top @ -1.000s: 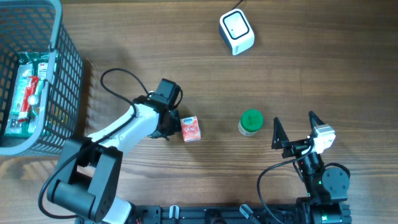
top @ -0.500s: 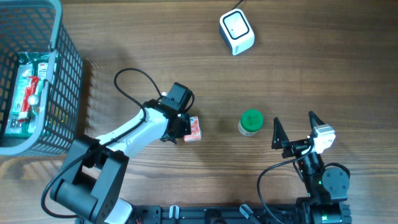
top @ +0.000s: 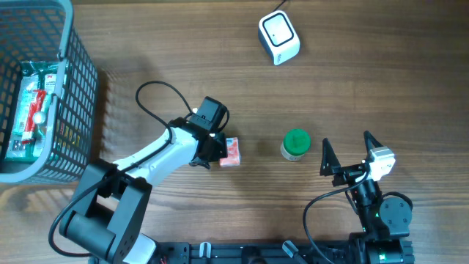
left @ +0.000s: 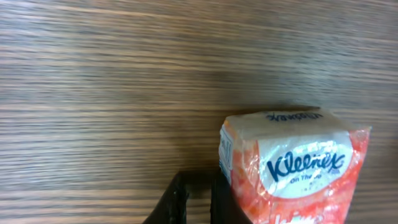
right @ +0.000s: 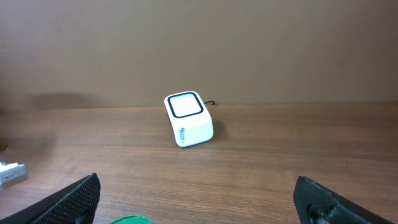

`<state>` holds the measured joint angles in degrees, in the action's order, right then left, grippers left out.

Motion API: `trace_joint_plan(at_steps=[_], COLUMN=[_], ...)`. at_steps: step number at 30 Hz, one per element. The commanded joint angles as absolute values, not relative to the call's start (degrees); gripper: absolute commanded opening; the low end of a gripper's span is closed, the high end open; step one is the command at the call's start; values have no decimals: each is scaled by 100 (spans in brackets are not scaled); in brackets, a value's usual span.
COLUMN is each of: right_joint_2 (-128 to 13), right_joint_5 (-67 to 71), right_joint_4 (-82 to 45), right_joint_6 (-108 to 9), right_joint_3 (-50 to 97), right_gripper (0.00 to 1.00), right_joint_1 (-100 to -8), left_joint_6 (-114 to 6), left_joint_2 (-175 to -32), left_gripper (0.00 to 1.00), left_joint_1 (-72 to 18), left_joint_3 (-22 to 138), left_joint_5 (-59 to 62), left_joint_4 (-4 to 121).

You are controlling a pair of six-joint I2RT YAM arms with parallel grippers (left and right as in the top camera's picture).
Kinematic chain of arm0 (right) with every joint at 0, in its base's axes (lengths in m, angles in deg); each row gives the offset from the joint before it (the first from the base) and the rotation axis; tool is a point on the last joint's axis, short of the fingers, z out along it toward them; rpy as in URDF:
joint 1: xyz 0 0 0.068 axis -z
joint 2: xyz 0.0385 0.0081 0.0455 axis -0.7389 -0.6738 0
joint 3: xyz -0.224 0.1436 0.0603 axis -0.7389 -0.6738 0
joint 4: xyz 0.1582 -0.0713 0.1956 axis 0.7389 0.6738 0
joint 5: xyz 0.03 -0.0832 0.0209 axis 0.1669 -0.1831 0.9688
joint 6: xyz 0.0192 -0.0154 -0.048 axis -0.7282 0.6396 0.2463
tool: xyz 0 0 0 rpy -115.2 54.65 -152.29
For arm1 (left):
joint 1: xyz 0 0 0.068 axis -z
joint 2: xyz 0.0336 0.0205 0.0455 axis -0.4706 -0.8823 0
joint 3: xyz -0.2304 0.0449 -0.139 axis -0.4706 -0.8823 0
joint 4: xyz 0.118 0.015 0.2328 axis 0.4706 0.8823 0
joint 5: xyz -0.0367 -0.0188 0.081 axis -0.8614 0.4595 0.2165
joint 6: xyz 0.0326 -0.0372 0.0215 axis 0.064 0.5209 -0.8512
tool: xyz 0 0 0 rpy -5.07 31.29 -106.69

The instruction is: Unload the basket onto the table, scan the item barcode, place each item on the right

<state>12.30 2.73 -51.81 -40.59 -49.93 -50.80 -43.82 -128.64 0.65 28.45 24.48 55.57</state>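
One tissue pack (top: 231,152): lying flat
Left gripper (left: 200,198): clenched empty, touching pack's side
Right gripper (top: 346,139): spread wide, empty, far from pack
Scanner (top: 278,38): well beyond pack

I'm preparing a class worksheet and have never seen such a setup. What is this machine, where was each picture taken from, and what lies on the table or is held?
These are two robot arms at a wooden table, each ending in a two-finger gripper. One picture looks straight down from above; the other two come from wrist cameras. On the table lie a white barcode scanner, a green-lidded jar, a Kleenex tissue pack and a grey basket holding packaged goods. The left gripper is shut against the pack's side; a real grip isn't clear. The right gripper is open, holding nothing.
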Motion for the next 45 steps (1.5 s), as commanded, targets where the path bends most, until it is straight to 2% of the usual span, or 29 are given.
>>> trace_joint_plan(at_steps=[1, 22, 35, 45], right_joint_2=[1241, 1241, 1241, 1241], right_joint_5=[230, 227, 230, 230], right_joint_4=[-5201, -5201, -5201, -5198], right_joint_6=[-4029, -4029, -4029, -4029], right_joint_3=[-4999, -4999, -4999, -4999], right_gripper=[100, 100, 100, 100], right_joint_1=[-5062, -5062, -5062, -5062], left_joint_6=[-4319, -3718, -3746, -3742], left_joint_2=[-12929, -12929, -12918, -12920], left_gripper=[6, 4, 4, 4], left_joint_1=[92, 1091, 693, 715], left_joint_3=[2788, 2788, 3022, 3020], left_joint_5=[1933, 1847, 1891, 2273], left_joint_4=[5382, 4871, 5444, 5736])
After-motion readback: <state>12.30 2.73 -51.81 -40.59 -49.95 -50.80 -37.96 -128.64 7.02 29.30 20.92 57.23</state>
